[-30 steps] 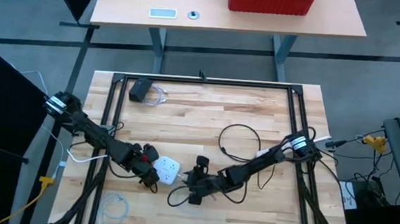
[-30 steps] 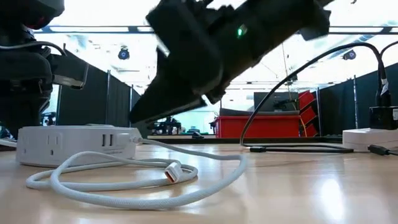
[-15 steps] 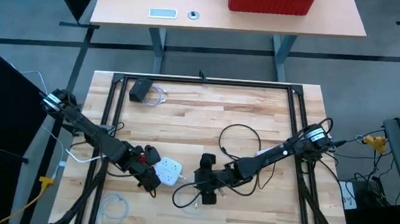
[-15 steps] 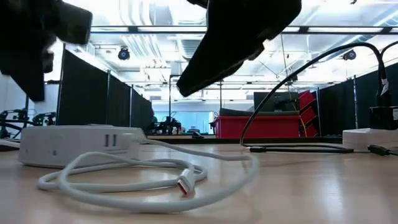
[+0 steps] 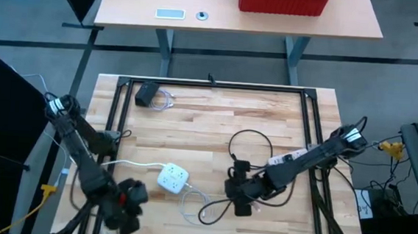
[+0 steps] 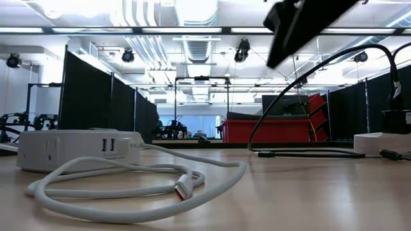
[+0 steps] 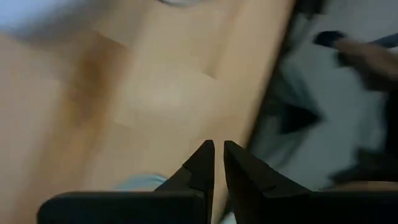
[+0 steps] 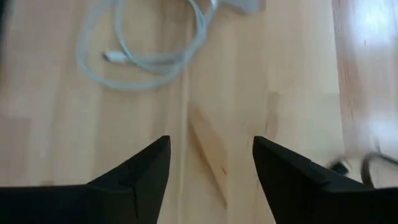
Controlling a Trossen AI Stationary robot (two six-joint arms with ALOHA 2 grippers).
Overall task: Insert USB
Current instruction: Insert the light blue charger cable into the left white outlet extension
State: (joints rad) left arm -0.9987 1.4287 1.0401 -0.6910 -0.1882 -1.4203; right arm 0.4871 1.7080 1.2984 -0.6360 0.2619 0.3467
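Note:
A white charging hub (image 5: 173, 179) lies flat on the wooden table near its front middle; the low view also shows the hub (image 6: 80, 149). A white USB cable (image 5: 203, 205) runs from the hub's side and lies in a loose loop, its free plug (image 6: 186, 189) resting on the table. My right gripper (image 5: 232, 194) is open just right of the loop; the right wrist view shows the cable (image 8: 149, 46) ahead of its fingers. My left gripper (image 5: 131, 200) is shut at the near left, away from the hub.
A black adapter (image 5: 146, 93) with a short white lead sits at the far left. A black cable loop (image 5: 251, 146) lies right of centre. A coiled white cable (image 5: 117, 217) lies at the near left edge. Black frame rails (image 5: 211, 84) border the table.
My left gripper has drawn back from the hub toward the table's near left corner. My right gripper has moved from over the cable toward the right edge. The cable loop has shifted and spread a little; its free plug still lies on the table.

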